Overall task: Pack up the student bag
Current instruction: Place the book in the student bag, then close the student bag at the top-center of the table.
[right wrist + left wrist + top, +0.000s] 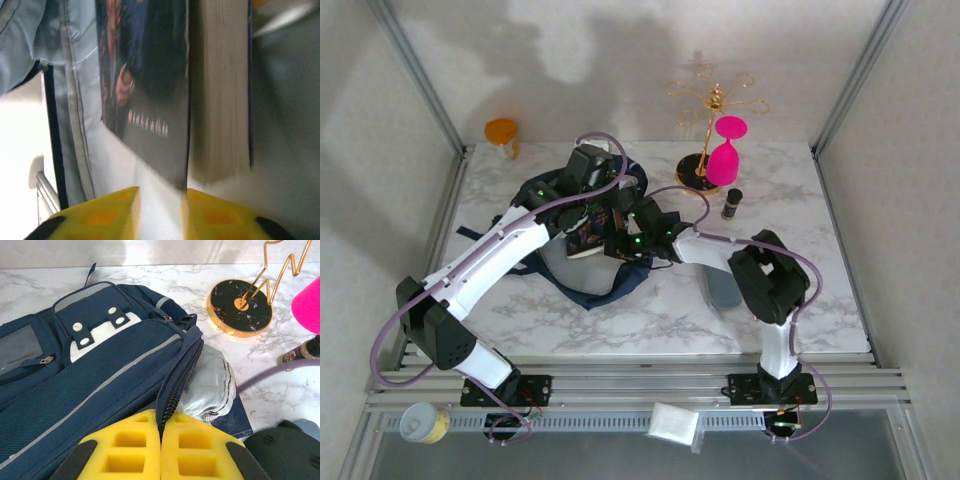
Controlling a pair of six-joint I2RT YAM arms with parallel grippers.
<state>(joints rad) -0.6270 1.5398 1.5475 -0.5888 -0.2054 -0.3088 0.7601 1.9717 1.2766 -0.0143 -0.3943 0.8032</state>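
**Book going into the main compartment**

Find the student bag [570, 275] lying left of centre on the marble surface [720, 320], with both arms reaching over it. Note the left fingers [150, 440] pressed fully together, pinching the zip edge of the bag's mouth and apparently lifting it open. Note the right fingers [131, 205] a little apart, gap bare, pointed into the pale lining with a book [150, 90] just ahead and its cover corner close to one pad. Cannot tell about contact, so log no grip on it.

Judge the step as seating the book in the main compartment: packing under way, not finished. For the next move, hold the flap up, take or push the book squarely, and slide it deeper without snagging the zip teeth.

Contents:
- Book partly inside the mouth, per the top view.
- Silvery fabric [207, 387] bulging beside the opening; lining or pouch undecided.
- Small zipped pocket [30, 347] closed, contents hidden.
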